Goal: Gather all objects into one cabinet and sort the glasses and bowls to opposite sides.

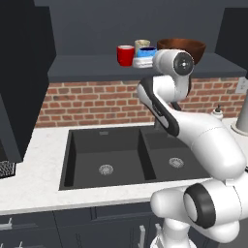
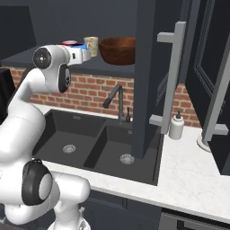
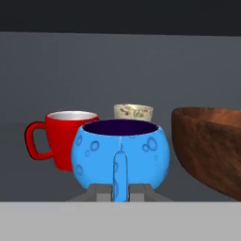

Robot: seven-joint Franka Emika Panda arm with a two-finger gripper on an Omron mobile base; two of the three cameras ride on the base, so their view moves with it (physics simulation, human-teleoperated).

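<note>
Peeking behind the blue bowl, the cream cup is mostly hidden; gripper is clamped on that glossy, bubble-spotted bowl's handle.

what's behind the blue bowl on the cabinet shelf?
In the hand view, the cream cup stands behind the blue bowl; just its top shows above the rim, the rest is covered. The red cup is beside, partly overlapped.

blue bubble-patterned bowl, red cup, cream speckled cup, brown bowl.
</note>
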